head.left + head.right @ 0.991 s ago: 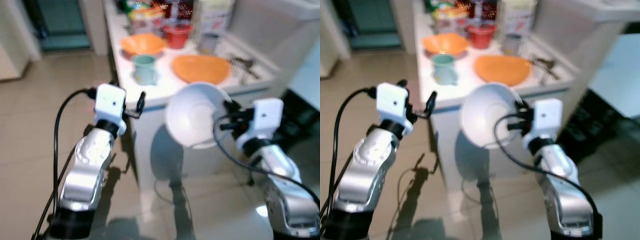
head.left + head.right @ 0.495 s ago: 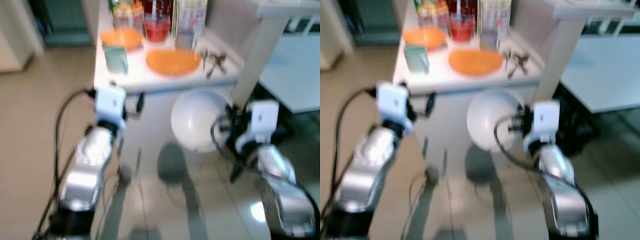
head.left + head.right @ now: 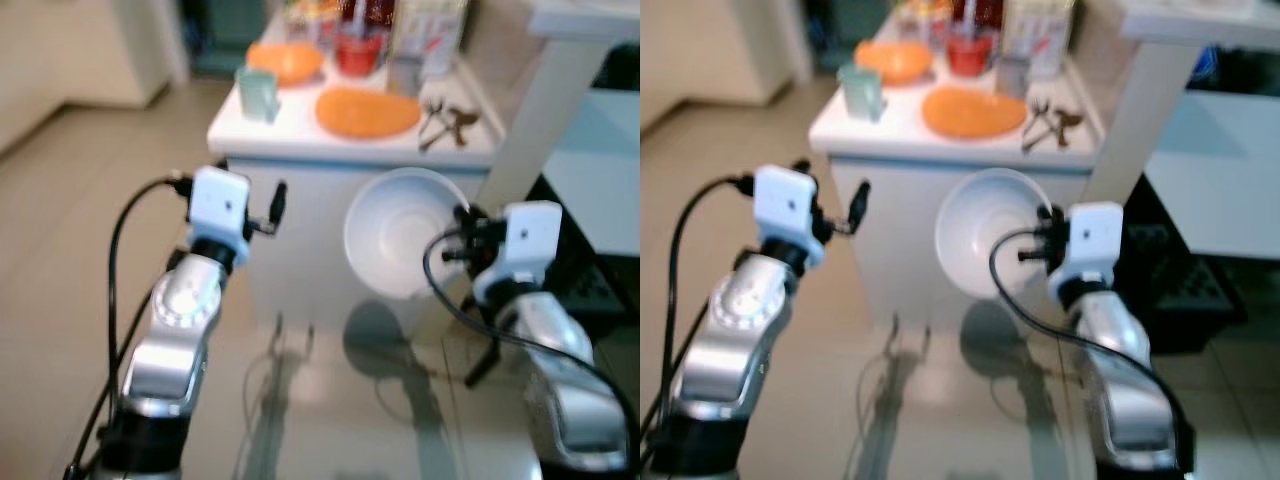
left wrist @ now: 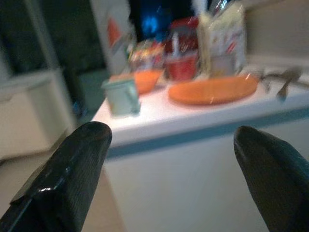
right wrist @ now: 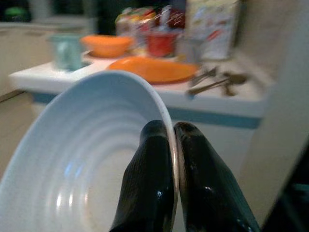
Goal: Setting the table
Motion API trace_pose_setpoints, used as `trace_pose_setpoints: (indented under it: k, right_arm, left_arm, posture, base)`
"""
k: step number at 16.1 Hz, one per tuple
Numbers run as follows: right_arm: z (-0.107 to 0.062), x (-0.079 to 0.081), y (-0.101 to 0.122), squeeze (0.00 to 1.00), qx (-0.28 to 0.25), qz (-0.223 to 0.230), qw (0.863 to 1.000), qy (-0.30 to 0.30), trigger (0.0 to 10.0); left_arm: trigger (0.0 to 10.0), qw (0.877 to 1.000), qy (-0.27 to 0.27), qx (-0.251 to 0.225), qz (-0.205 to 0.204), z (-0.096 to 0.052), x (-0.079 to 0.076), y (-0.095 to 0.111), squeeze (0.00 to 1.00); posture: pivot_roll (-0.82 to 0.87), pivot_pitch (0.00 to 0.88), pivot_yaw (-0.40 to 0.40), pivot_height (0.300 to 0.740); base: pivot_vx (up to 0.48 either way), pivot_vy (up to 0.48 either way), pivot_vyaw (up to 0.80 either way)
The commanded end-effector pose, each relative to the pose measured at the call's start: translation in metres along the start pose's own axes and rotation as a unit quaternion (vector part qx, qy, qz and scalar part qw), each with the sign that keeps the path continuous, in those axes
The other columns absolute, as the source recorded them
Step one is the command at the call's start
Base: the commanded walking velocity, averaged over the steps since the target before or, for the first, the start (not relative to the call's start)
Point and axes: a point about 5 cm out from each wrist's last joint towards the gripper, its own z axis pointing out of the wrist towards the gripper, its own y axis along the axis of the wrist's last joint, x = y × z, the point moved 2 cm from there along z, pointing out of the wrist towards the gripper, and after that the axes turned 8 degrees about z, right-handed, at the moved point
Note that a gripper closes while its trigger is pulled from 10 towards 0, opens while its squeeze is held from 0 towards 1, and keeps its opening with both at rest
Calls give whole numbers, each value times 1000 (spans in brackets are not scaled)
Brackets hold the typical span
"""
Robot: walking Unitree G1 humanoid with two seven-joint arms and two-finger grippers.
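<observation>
A white bowl point(image 3: 405, 245) is held tipped on its side in front of the robot, its ribbed hollow facing the camera and seen to be empty. It is gripped by the right gripper point(image 5: 173, 140), whose two black fingers point(image 5: 152, 188) are pressed together on the bowl's rim, one finger inside and one outside. The bowl is held in the air just in front of a white counter point(image 3: 300, 140), higher than the countertop and not touching it. The left gripper point(image 3: 277, 203) is raised beside the counter's near corner, and its fingers point(image 4: 67, 174) are seen spread wide apart with nothing between them. On the countertop, a shallow orange plate point(image 3: 367, 110) is set near the middle, and nothing can be made out on it. An orange bowl point(image 3: 285, 60) is placed further back towards the robot's left, its contents not discernible through the blur. A pale green mug point(image 3: 257, 93) stands upright near the counter's left edge, just in front of the orange bowl. A red cup point(image 3: 358, 52) is seen behind the plate, with a printed carton point(image 3: 428, 35) standing upright beside it. Several pieces of metal cutlery point(image 3: 447, 122) are laid loose on the counter to the right of the orange plate. The glossy tiled floor point(image 3: 60, 250) is shown below, with reflections of the arms on it.
</observation>
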Motion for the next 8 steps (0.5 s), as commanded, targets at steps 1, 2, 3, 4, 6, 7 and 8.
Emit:
trace_pose_setpoints:
  k: [1,2,3,4,6,7,8]
  right_arm:
    - [-1,-2,9,0,-20,5,1000,-1,10000]
    - [-2,-3,9,0,-19,2,1000,-2,10000]
    - [-2,-6,9,0,-20,1,1000,-7,10000]
    - [-1,-9,10,0,-24,0,1000,-16,10000]
    - [2,-15,16,0,-39,-3,999,-35,10000]
    - [3,-17,17,0,-42,-7,998,-40,10000]
    - [3,-20,20,0,-43,-2,998,-42,10000]
  left_arm:
    - [10000,1000,4,-6,5,2,2,4,0]
    - [10000,1000,4,-8,3,3,1,4,0]
    - [10000,1000,5,-9,1,4,0,5,0]
    - [10000,1000,3,-9,1,5,-2,5,0]
    - [10000,1000,-1,-14,-4,8,-4,6,0]
    - [10000,1000,1,-13,-5,8,-3,5,0]
    - [10000,1000,1,-14,-6,9,-4,5,0]
  posture:
    - [-11,6,13,740]
    - [-16,4,17,740]
    - [-18,6,19,740]
    - [-18,4,17,740]
    - [-27,0,17,740]
    - [-27,0,17,740]
    - [-40,0,15,740]
  base:
    - [0,-480,0]
    - [0,-480,0]
    - [0,-480,0]
    - [0,-480,0]
    - [0,-480,0]
    - [0,-480,0]
    - [0,-480,0]
